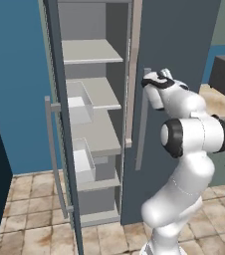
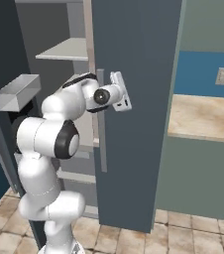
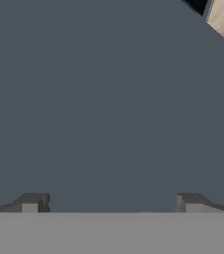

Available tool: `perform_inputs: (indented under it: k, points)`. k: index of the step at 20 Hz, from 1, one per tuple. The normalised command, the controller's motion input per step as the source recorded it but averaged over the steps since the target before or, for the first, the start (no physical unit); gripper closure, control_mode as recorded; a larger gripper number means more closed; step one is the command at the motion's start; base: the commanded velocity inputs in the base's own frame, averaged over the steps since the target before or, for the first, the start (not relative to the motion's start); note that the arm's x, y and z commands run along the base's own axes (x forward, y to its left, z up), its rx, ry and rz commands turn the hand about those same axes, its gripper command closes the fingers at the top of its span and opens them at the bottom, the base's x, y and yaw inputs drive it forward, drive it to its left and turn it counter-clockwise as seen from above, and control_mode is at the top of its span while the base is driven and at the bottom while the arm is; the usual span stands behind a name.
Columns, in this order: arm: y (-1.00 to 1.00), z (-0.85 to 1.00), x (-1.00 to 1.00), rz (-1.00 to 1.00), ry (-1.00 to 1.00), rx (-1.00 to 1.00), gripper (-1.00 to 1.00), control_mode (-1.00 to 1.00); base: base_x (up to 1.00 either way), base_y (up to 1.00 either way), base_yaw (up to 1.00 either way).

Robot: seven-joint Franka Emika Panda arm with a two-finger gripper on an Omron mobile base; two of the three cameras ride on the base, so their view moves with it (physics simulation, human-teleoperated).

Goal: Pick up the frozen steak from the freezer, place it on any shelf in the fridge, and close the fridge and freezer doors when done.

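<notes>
Slate-grey fridge door (image 2: 134, 124) shut; end effector (image 3: 109, 203) spread wide, empty, facing it; freezer (image 1: 92, 124) open.

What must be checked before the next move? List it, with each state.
1. Gripper open and empty: ok. The fingertips stand apart with nothing between them.
2. Freezer accessible: ok. Its door is swung aside, leaving the shelves and bins exposed.
3. Frozen steak located: cannot tell.
4. Fridge door open for placing: not ok. It covers its compartment; whether it is fully shut or ajar, cannot tell.
5. Gripper aligned on the fridge door handle: not ok. It faces the flat door panel beside the bar.
</notes>
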Motion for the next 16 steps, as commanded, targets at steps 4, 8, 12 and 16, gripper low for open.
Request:
perform_inputs:
  k: [4, 8, 12, 16]
  points:
    - [-0.05, 0.74, -1.00, -0.06, 0.00, -0.02, -1.00, -1.00, 0.00, 0.00, 0.00]
    - [-0.06, 1.00, -1.00, -0.06, 0.00, -0.04, -1.00, -1.00, 0.00, 0.00, 0.00]
    - [0.00, 1.00, -0.98, -0.07, 0.06, -0.08, -1.00, -1.00, 0.00, 0.00, 0.00]
    - [0.04, 1.00, -0.72, -0.10, 0.19, -0.14, -1.00, -1.00, 0.00, 0.00, 0.00]
